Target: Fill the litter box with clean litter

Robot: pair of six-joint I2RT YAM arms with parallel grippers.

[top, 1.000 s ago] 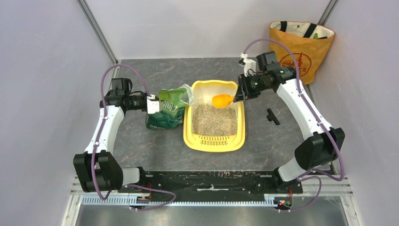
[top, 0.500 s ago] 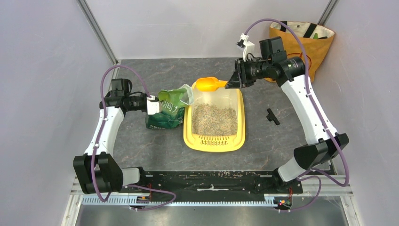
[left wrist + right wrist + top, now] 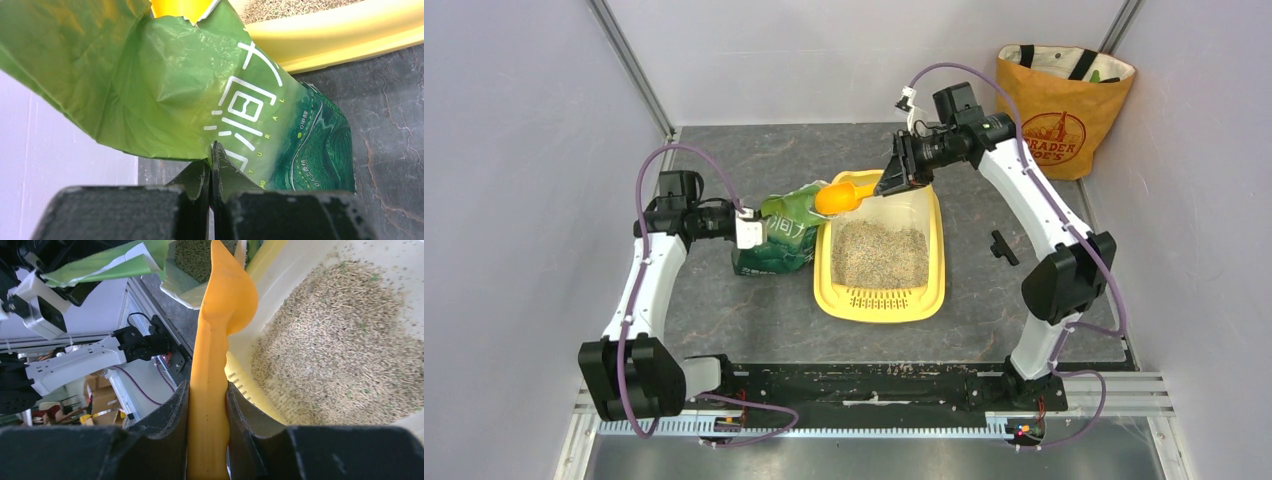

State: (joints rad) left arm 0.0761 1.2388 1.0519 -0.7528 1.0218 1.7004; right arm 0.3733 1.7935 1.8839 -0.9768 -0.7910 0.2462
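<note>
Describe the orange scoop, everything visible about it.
The scoop is one piece of smooth orange-yellow plastic: a long flat handle widening into a rounded bowl. The right gripper is clamped on the handle, holding it in the air, roughly level. The bowl points at the open mouth of the green bag, above the far left corner of the litter box. Nothing but the fingers visibly touches it. Whether it carries litter cannot be told.
</note>
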